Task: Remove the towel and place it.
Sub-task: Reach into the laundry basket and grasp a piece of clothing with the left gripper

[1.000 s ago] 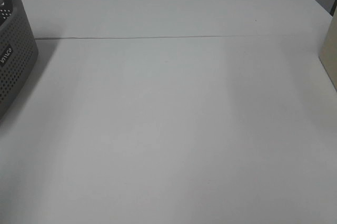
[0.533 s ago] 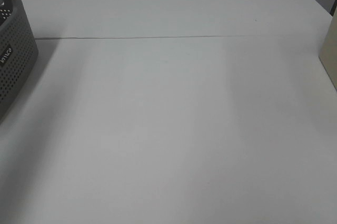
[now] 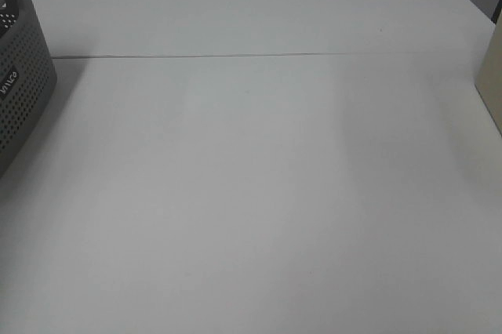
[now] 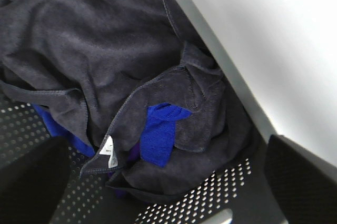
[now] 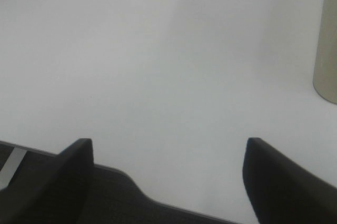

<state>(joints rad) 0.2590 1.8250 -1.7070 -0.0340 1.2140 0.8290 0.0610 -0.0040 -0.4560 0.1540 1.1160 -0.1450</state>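
The towel (image 4: 100, 40), very dark navy terry cloth, lies crumpled inside the grey perforated basket (image 4: 221, 192), with a white label at one hem. A bright blue cloth (image 4: 160, 129) shows under its folds. In the left wrist view my left gripper (image 4: 164, 141) is open and empty above the towel, apart from it. In the right wrist view my right gripper (image 5: 168, 141) is open and empty over the white table (image 5: 158, 50). Neither gripper nor the towel shows in the exterior high view.
In the exterior high view the basket (image 3: 20, 91) stands at the table's left edge. A beige object (image 3: 492, 75) stands at the right edge and also shows in the right wrist view (image 5: 326, 45). A thin seam (image 3: 259, 55) crosses the table.
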